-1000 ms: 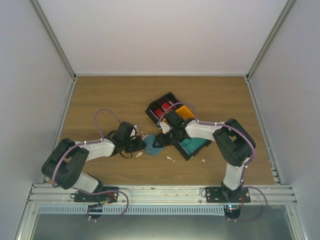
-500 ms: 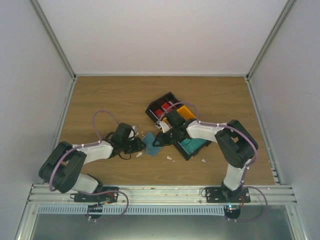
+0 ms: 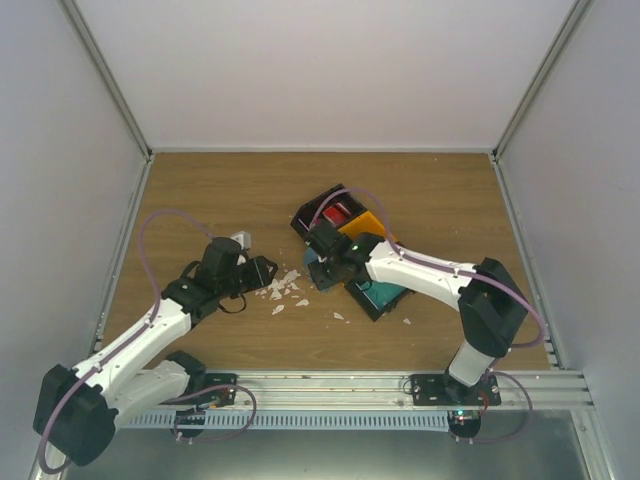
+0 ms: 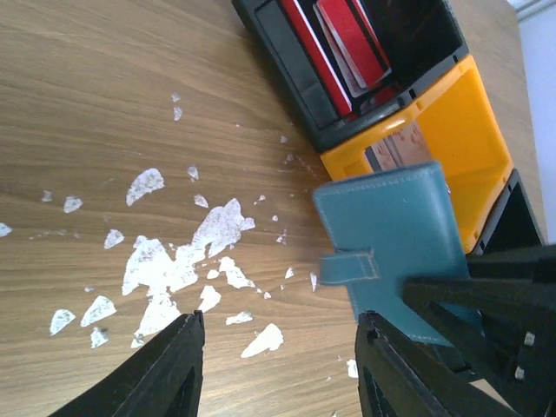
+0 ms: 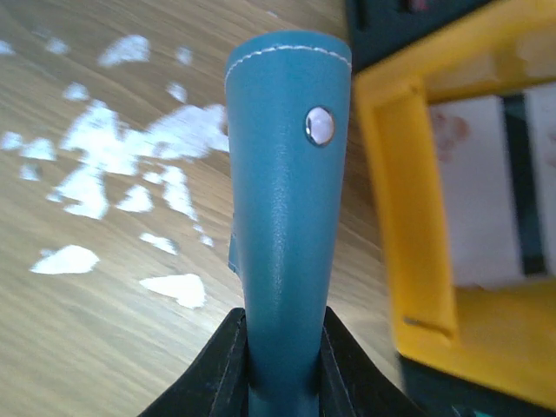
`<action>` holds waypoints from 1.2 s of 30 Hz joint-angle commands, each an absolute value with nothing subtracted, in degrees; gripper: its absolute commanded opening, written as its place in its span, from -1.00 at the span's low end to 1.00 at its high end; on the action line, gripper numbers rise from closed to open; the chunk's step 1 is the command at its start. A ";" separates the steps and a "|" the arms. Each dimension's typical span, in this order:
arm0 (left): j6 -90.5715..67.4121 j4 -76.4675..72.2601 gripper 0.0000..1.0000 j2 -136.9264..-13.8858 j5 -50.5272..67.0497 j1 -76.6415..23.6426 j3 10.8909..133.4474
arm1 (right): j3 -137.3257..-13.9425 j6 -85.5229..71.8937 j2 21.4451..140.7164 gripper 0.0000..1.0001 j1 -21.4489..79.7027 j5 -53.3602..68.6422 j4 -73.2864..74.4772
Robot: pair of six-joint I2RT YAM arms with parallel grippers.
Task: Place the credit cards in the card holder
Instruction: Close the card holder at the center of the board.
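On the wood-grain desk (image 3: 440,190), enclosed by plain pale walls (image 3: 320,70), irregular white scraps (image 4: 174,261) lie scattered. The right hand (image 5: 282,365) pinches the teal leather card holder (image 5: 282,200), folded shut, at the edge of a yellow plastic bin (image 5: 452,347) containing a white striped credit card (image 5: 495,191). The left hand (image 4: 280,356) is spread and empty.

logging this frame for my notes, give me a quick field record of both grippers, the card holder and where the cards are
left gripper: open, empty, above the white scraps on the table
right gripper: shut on the card holder
card holder: folded, clamped by one end, next to the yellow bin
red cards: in the black bin
striped card: lying in the yellow bin
cards in holder: none visible
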State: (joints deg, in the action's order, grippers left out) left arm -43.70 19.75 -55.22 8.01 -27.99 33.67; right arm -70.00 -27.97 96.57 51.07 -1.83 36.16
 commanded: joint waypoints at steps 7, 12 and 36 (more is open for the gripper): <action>-40.96 25.29 0.02 -53.90 5.90 -25.24 41.48 | -82.02 -40.81 109.87 -0.99 65.36 -27.71 60.68; -38.49 26.00 0.02 -56.64 10.86 -21.93 43.76 | -86.22 -38.68 117.86 -0.84 71.58 -22.27 60.42; -37.98 19.99 0.31 -56.81 25.78 -15.18 32.77 | -67.95 -34.87 92.03 -0.03 66.82 0.85 26.66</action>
State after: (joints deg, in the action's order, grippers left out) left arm -36.73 24.38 -59.31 20.78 -15.57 36.64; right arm -70.91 -32.91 99.96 69.95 1.87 32.25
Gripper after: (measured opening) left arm 0.639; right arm 0.484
